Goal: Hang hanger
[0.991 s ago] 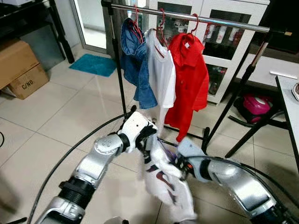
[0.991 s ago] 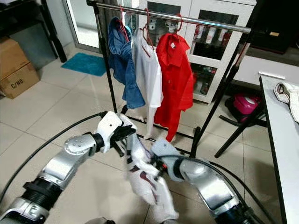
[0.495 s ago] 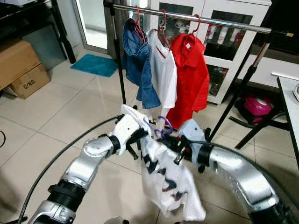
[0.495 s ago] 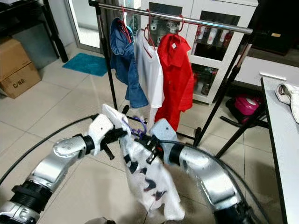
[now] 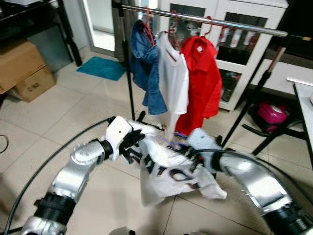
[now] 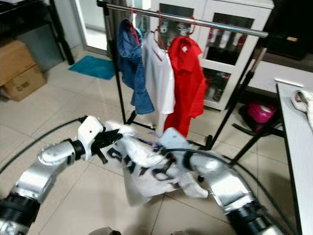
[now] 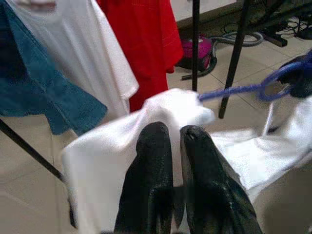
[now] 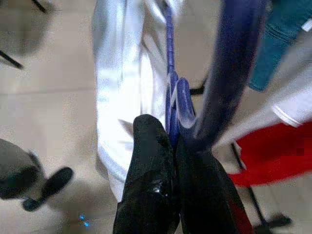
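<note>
Between the two silver arms, low over the tiled floor (image 5: pixel 44 112) and in front of the metal clothes rail (image 5: pixel 230 23), a blue plastic hanger (image 8: pixel 229 73) carrying a limp white printed shirt (image 5: pixel 168 169) is held. The right claw (image 8: pixel 173 139) is closed tight on the hanger just below its hook, as seen in the right wrist view. The left claw (image 7: pixel 174 134) is pressed nearly shut, with a fold of the shirt's shoulder pinched between its fingers. The shirt is spread between the two claws and sags toward the floor.

On the rail, a blue denim garment (image 5: pixel 144 68), a plain white T-shirt (image 5: pixel 173 78) and a red shirt (image 5: pixel 203 81) are already hung on red hangers. Bare rail is left to the robot's right of the red shirt.

The hanger is judged light and stiff, though its smooth plastic may twist in a narrow grip. The shirt is judged soft, light and prone to slipping off a tilted hanger. Hold is best taken at the neck of the hanger, so that the hook is left free to pass over the rail.
</note>
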`<state>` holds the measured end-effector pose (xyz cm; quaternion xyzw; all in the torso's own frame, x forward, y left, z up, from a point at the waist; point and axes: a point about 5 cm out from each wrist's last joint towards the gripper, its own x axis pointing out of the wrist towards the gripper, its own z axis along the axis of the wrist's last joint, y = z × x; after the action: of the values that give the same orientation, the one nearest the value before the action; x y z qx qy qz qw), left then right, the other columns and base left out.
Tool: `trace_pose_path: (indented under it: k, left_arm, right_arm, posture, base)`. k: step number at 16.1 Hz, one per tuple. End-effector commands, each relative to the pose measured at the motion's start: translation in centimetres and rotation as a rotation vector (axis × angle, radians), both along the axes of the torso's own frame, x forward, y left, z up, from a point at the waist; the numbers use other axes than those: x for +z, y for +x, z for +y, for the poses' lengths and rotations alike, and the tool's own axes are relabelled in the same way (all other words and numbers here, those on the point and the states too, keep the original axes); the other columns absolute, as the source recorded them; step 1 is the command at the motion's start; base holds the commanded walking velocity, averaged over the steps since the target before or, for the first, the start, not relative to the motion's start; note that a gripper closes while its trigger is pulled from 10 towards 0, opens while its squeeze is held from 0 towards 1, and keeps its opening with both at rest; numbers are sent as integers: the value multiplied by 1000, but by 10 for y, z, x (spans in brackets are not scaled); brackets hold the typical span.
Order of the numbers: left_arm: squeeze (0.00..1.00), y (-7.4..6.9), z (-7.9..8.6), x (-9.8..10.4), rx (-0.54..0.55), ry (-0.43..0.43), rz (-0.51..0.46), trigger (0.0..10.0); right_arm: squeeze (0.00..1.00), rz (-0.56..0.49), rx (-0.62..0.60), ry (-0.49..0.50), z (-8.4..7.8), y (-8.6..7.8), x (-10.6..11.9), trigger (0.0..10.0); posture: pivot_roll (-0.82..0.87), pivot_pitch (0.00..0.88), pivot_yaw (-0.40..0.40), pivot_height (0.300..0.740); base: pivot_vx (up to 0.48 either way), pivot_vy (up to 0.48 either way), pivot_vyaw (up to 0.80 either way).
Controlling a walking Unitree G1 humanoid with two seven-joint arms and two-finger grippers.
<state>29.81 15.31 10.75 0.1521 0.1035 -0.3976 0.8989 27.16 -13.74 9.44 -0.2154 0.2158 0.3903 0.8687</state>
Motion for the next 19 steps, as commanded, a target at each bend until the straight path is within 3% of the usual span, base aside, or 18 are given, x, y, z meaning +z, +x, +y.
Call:
trace_pose_path:
  k: [1, 3, 5, 6, 7, 8, 9, 11, 12, 13, 14, 15, 17, 19]
  left_arm:
    - [1000, 3, 2, 9, -25, 1, -14, 10000]
    - [1000, -3, 8, 11, -91, 68, 5, 10000]
    - [1000, -15, 12, 6, -211, 196, 60, 10000]
    - [1000, -15, 8, 11, -220, 163, 42, 10000]
    - [1000, -8, 10, 20, -166, 97, 8, 10000]
    - [1000, -1, 19, 26, -94, 99, -28, 10000]
    - [1000, 6, 34, 28, -15, 150, -48, 10000]
    - [1000, 17, 71, 33, 187, 228, -105, 10000]
    - [1000, 22, 82, 38, 285, 264, -152, 10000]
    - [1000, 23, 83, 39, 309, 264, -160, 10000]
    - [608, 25, 86, 41, 363, 227, -167, 10000]
    - [0, 27, 87, 41, 424, 171, -164, 10000]
    - [0, 28, 83, 36, 436, 70, -131, 10000]
    - [0, 31, 92, 32, 455, 130, -145, 10000]
  right_arm:
    - [0, -10, -33, 3, -9, 3, 1, 0]
    - [0, -7, -33, 7, -9, 6, 2, 0]
    - [0, -42, -78, -12, -13, 20, 10, 0]
    - [0, -47, -87, -11, -13, 22, 11, 0]
    - [0, -50, -91, -11, -15, 24, 14, 0]
    - [0, -57, -96, -8, -17, 25, 17, 0]
    - [0, -62, -109, 12, -20, 26, 21, 0]
    - [0, -52, -109, 176, -25, 22, 36, 0]
    - [0, -38, -95, 223, -27, 17, 40, 0]
    - [0, -32, -99, 233, -28, 16, 41, 0]
    - [0, -25, -108, 259, -29, 15, 42, 0]
    - [0, -28, -121, 312, -26, 12, 46, 0]
    - [0, -23, -92, 442, -16, 6, 55, 0]
    - [0, -17, 3, 505, -13, -3, 62, 0]
  posture:
    - [-25, 0, 13, 740]
    - [-16, 0, 6, 740]
    - [-15, 0, 3, 740]
    - [-19, 0, 1, 740]
    - [-19, 0, -3, 740]
    - [-20, 0, -3, 740]
    - [-24, 0, -4, 740]
    - [-32, 0, -1, 740]
    - [-32, 0, 0, 740]
    - [-32, 0, 0, 740]
    - [-32, 0, 1, 740]
    - [-39, 0, 9, 740]
    - [-51, 0, 21, 740]
    - [-53, 0, 26, 740]
  base:
    - [0, 0, 0]
    - [0, 0, 0]
    - [0, 0, 0]
    - [0, 0, 0]
    - [0, 0, 0]
    - [0, 0, 0]
    - [0, 0, 0]
    - [0, 0, 0]
    - [0, 0, 0]
    - [0, 0, 0]
    - [0, 0, 0]
    - [0, 0, 0]
    - [0, 0, 0]
    - [0, 0, 0]
